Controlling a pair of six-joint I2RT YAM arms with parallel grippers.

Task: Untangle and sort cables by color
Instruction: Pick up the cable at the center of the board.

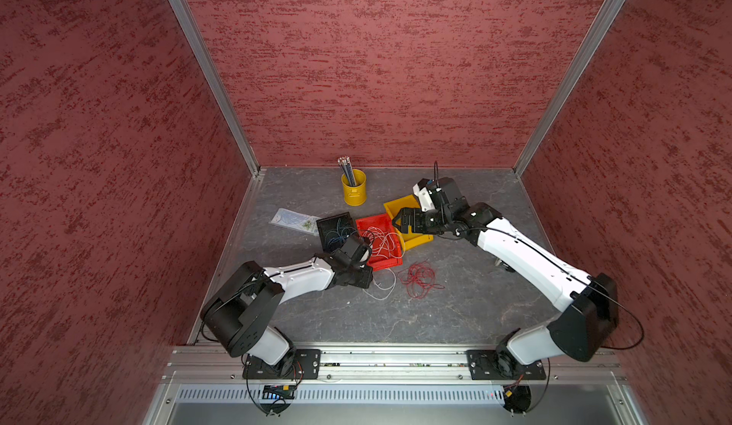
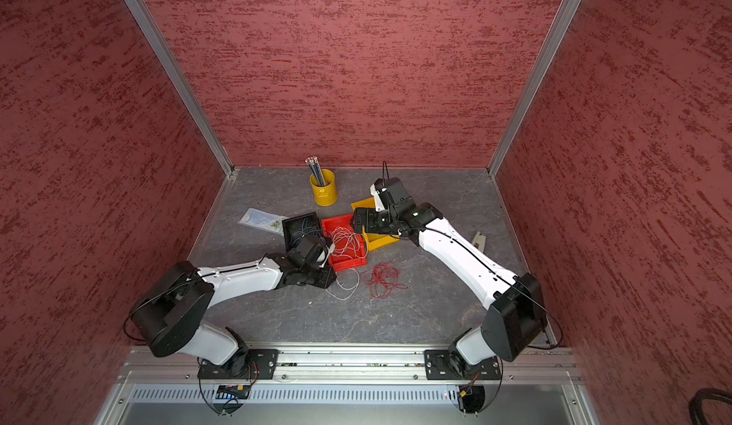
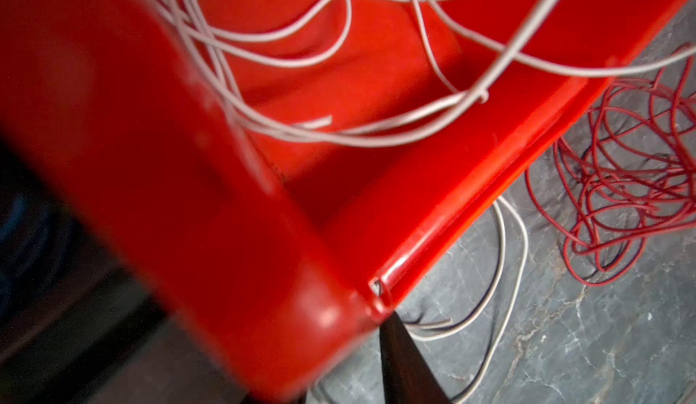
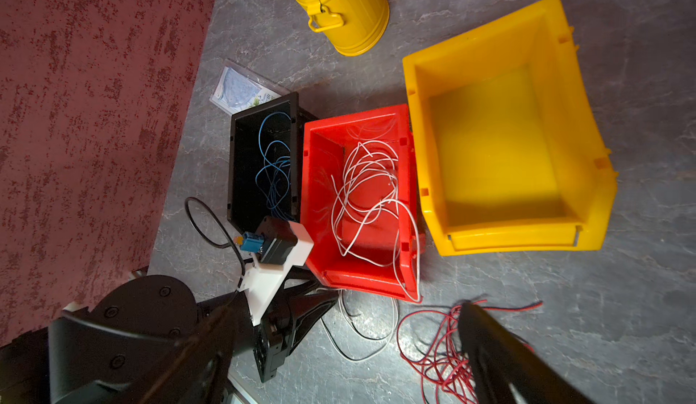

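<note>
- The red bin (image 4: 320, 195) holds white cables (image 4: 371, 180), one strand hanging over its front wall.
- A black bin (image 4: 241, 172) with blue cables (image 4: 275, 172) stands just beside the red bin.
- A yellow bin (image 4: 508, 240) stands just beside the red bin's opposite side.
- On the table (image 4: 565, 308), red cables (image 4: 437, 360) lie near the red bin's front.

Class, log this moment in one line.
blue cables: black bin; white cables: red bin, some spilling; red cables: table; yellow bin: empty; right gripper: open; left gripper: beside red bin

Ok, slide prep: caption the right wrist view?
Blue wires in black plastic bin, whitish-grey wires spilling from red plastic bin, yellow plastic bin empty, red wires tangled on table.
</note>
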